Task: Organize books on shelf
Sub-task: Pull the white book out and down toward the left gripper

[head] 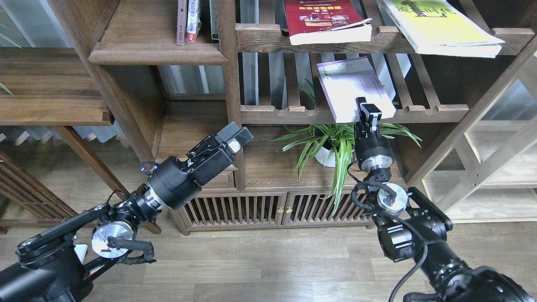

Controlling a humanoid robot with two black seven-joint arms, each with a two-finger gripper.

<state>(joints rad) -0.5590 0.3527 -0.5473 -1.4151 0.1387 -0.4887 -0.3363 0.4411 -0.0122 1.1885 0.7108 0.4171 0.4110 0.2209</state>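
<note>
Head view: about 6 books (354, 88), 2 end effectors (368, 112).

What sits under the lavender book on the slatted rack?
Under the lavender book: the rack's scalloped rail and spider plant. The right claw hides its lower edge.

No legible text; black characters on the yellow-green book (440, 25) too cropped to read.

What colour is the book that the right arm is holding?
Pale lavender-white, with faint print: the book in the right gripper, head view.
</note>
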